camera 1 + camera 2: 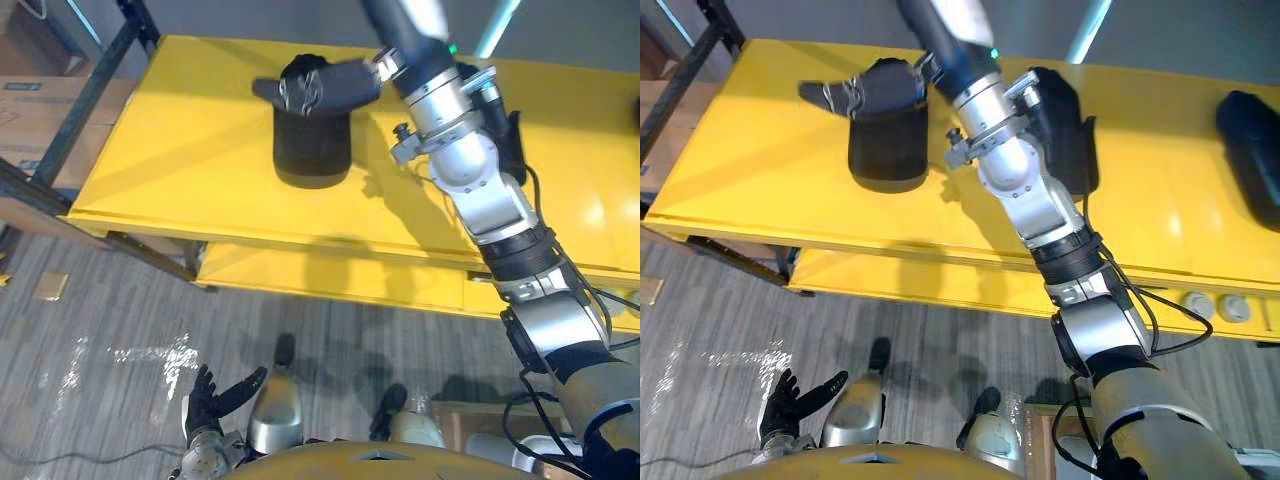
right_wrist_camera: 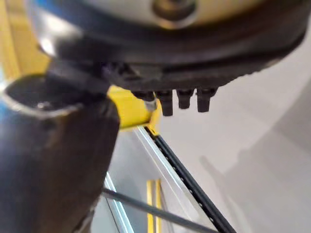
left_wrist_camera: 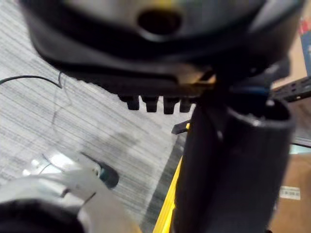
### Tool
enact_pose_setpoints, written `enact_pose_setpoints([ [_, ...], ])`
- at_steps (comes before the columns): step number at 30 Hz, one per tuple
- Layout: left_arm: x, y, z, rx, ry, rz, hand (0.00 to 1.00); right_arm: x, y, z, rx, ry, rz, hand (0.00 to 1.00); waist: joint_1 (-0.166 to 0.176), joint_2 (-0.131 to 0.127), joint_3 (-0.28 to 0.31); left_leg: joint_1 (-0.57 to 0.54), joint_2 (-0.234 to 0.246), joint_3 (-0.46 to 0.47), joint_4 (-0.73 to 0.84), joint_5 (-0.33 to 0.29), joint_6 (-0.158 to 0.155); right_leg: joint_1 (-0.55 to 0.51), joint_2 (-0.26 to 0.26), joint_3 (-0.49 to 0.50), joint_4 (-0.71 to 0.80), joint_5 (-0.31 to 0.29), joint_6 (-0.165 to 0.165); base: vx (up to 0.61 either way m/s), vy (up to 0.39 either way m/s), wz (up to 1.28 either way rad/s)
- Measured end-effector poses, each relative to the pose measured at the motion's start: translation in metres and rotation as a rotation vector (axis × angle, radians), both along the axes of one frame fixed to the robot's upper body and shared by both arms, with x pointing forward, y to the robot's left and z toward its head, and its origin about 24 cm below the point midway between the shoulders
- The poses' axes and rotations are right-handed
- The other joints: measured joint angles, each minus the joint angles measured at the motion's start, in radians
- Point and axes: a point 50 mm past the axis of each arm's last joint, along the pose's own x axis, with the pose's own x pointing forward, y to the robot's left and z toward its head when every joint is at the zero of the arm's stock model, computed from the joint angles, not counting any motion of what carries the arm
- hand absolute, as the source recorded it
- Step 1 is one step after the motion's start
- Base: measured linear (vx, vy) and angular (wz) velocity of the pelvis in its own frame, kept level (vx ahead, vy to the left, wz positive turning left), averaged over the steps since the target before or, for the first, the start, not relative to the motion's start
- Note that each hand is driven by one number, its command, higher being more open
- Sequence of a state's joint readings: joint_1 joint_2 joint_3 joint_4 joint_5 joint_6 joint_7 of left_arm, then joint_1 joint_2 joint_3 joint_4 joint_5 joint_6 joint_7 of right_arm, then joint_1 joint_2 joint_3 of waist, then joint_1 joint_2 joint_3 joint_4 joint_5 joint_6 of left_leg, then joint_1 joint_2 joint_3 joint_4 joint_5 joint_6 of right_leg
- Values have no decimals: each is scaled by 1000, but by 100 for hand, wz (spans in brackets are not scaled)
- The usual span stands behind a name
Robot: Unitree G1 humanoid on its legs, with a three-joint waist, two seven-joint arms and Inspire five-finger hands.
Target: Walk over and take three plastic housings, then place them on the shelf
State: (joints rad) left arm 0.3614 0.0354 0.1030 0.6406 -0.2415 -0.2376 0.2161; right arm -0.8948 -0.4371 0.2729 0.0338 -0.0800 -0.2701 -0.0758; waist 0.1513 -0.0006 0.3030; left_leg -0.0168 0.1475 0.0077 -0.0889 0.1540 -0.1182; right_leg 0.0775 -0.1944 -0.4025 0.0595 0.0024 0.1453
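Nearest us, at seven o'clock, the left hand (image 1: 212, 398) hangs low over the grey plank floor (image 1: 100, 300), fingers spread wide and holding nothing (its own wrist view shows floor past the fingertips, no housing). Beyond it the flat yellow metal table (image 1: 180, 160) runs across the view. On it, at about twelve o'clock, stands a black moulded-plastic housing (image 1: 312, 150). The right hand (image 1: 322, 88) is raised above and beyond it, fingers pointing away from us and only the thumb, stretched towards nine o'clock, crossing the housing in our view. We see nothing curled round it, so we judge it already let go.

The main risk, we think, is a knock as the right hand withdraws. If it dipped on its way off, the opening hand could tip the housing or shove it along the table. The right forearm also passes just beside another housing, and a careless move could knock that one.

The right eye view lays out a second black housing (image 1: 1068, 120) at one o'clock behind the forearm and a third black housing (image 1: 1252, 150) at three o'clock. In the left eye view the arm covers most of the second.
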Motion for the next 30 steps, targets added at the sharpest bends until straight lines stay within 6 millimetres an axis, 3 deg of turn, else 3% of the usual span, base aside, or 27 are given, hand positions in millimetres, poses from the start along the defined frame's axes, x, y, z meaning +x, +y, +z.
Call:
enact_pose_setpoints([
  [4,-4,3,-2,0,15,20,100,-1,-10,-20,88,196,85,100,-21,-14,-38,27,4,28,0,-8,-5,13,4,26,-12,6,0,8,-15,-21],
  [6,-5,1,-2,-11,14,37,100,1,-17,-44,107,336,71,100,-24,-7,-58,32,4,42,0,-11,-7,9,4,38,-16,12,0,-26,2,-25],
  [8,-6,-3,-4,-27,15,66,100,6,-18,-81,128,537,58,100,-28,4,-68,45,6,71,-1,-16,-7,10,6,58,-32,26,1,-36,3,-32],
  [11,-8,-4,-4,-32,16,84,100,5,-15,-114,112,705,67,100,-48,10,-72,47,7,96,-1,-23,-9,10,10,81,-65,51,3,-41,3,-26],
  [16,-8,-5,-4,-33,15,85,100,1,-4,-123,12,751,139,100,-55,10,-79,58,12,122,-1,-25,-13,11,17,105,-84,66,4,-9,-3,-17],
  [19,-8,-5,-4,-34,14,88,100,-4,8,-126,-147,689,131,100,-55,5,-92,58,15,121,-1,-27,-15,10,20,105,-84,65,1,0,0,0],
  [25,-14,1,-7,-19,44,75,100,-17,21,-122,-309,475,134,100,-48,-13,-101,40,17,101,-1,-27,-16,10,25,93,-93,65,0,2,-10,9],
  [30,-23,6,-11,-9,93,70,100,-24,35,-100,-478,233,147,100,-47,-27,-108,31,17,89,-1,-26,-16,10,26,82,-94,64,-2,1,-12,7],
])
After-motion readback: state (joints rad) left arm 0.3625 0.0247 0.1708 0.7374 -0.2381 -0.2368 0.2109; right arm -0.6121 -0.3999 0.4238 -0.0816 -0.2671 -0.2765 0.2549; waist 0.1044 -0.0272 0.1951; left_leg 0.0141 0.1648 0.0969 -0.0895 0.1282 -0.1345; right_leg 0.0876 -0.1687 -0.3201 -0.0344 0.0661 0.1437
